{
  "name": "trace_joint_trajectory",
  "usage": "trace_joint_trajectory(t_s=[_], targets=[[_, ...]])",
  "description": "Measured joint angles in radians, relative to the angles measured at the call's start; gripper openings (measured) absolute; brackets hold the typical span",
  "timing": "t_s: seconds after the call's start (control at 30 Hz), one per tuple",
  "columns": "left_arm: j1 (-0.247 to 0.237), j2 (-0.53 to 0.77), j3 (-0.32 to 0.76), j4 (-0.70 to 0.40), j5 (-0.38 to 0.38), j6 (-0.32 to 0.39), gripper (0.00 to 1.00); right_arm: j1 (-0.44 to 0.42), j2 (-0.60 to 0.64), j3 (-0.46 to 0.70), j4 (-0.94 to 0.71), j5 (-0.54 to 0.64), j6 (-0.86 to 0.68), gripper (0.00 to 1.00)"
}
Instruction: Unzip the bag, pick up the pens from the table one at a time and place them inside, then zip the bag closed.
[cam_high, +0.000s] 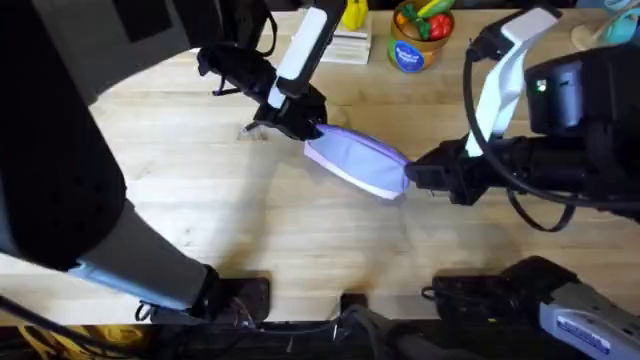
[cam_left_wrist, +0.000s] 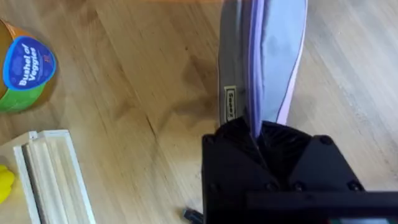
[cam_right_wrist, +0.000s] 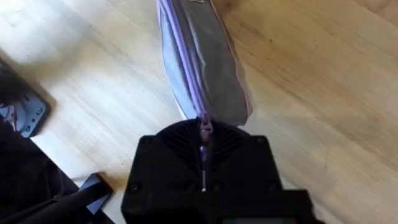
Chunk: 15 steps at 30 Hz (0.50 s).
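The lavender bag (cam_high: 357, 160) hangs slantwise above the table (cam_high: 200, 210), stretched between both grippers. My left gripper (cam_high: 312, 135) is shut on its far-left end; in the left wrist view the fabric of the bag (cam_left_wrist: 277, 56) runs out from between the closed fingers of that gripper (cam_left_wrist: 255, 132). At the near-right end my right gripper (cam_high: 410, 178) is shut on the zip pull (cam_right_wrist: 204, 132), where the bag (cam_right_wrist: 202, 68) meets the gripper (cam_right_wrist: 204, 146). No gap shows along the zip seam. The pens are out of view.
A colourful tub of toy fruit (cam_high: 420, 35) (cam_left_wrist: 25, 71) stands at the back of the table, beside a pale wooden holder (cam_high: 345, 45) (cam_left_wrist: 50, 174). Black equipment (cam_high: 520, 285) lies at the near right edge. Bare wood stretches in front of the bag.
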Motion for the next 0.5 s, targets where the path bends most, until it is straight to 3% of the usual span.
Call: trace_joint_trajectory(t_s=[0.2, 0.5], targets=[[-0.005, 0.000, 0.000, 0.001, 0.025, 0.000, 0.043, 0.002, 0.054, 0.109, -0.098, 0.045, -0.081, 0.028], [-0.004, 0.000, 0.000, 0.002, 0.011, 0.000, 0.043, 0.003, 0.145, 0.177, -0.124, 0.063, -0.221, 0.029]])
